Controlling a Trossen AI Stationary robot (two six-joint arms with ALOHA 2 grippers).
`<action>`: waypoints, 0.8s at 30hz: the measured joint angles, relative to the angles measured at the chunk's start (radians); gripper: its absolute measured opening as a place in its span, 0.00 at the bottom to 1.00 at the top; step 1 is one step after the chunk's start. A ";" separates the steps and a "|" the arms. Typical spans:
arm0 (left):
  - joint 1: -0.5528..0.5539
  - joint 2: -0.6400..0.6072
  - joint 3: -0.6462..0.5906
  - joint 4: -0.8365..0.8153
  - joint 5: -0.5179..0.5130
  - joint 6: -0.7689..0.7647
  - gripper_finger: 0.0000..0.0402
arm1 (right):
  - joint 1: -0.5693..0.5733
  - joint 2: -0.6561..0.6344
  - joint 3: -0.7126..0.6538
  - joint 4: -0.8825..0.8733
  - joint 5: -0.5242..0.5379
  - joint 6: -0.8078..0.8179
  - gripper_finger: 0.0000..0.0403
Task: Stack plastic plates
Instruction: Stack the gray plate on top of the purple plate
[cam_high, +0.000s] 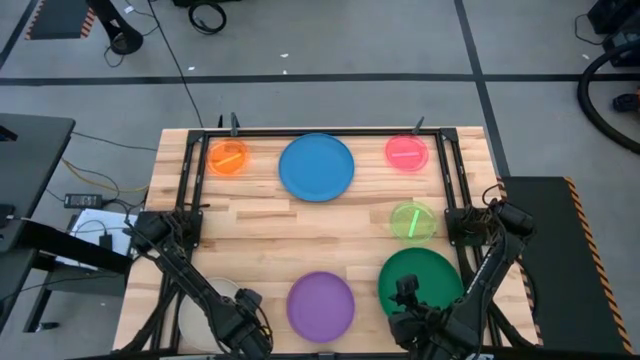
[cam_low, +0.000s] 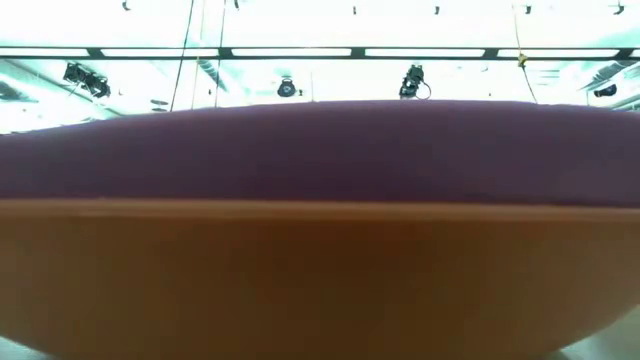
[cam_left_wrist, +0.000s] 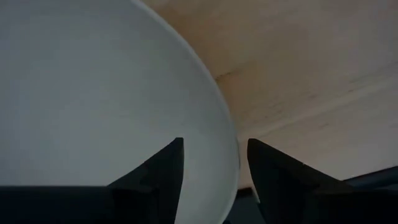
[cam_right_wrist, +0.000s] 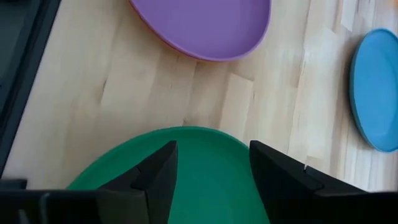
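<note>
The cream plate (cam_high: 193, 318) lies at the table's near left, under my left arm. My left gripper (cam_high: 248, 318) is open, and in the left wrist view (cam_left_wrist: 214, 146) its fingers stand on either side of the cream plate's (cam_left_wrist: 93, 93) right rim. The dark green plate (cam_high: 425, 272) lies near right. My right gripper (cam_high: 405, 297) hangs open over its near part (cam_right_wrist: 213, 149). The purple plate (cam_high: 321, 305) rests on an orange-red plate (cam_low: 320, 280). Blue (cam_high: 316, 167), orange (cam_high: 228, 157), pink (cam_high: 406, 152) and lime (cam_high: 412, 221) plates lie apart. The teal plate is not seen.
A dark metal frame (cam_high: 190, 170) runs around the whole work area. Bare wood lies between the blue plate and the purple plate (cam_right_wrist: 199, 25). The low view is filled by the purple-on-orange-red stack (cam_low: 320, 150) close to the camera.
</note>
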 joint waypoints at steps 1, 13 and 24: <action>0.000 0.000 0.000 0.004 0.000 -0.004 0.46 | 0.001 0.000 0.000 0.000 -0.002 0.000 0.52; -0.022 0.044 0.000 0.029 0.002 -0.111 0.43 | 0.019 0.000 0.000 0.000 0.005 0.007 0.52; -0.031 0.031 0.003 0.025 0.006 -0.119 0.06 | 0.028 0.000 0.000 -0.031 -0.002 -0.026 0.52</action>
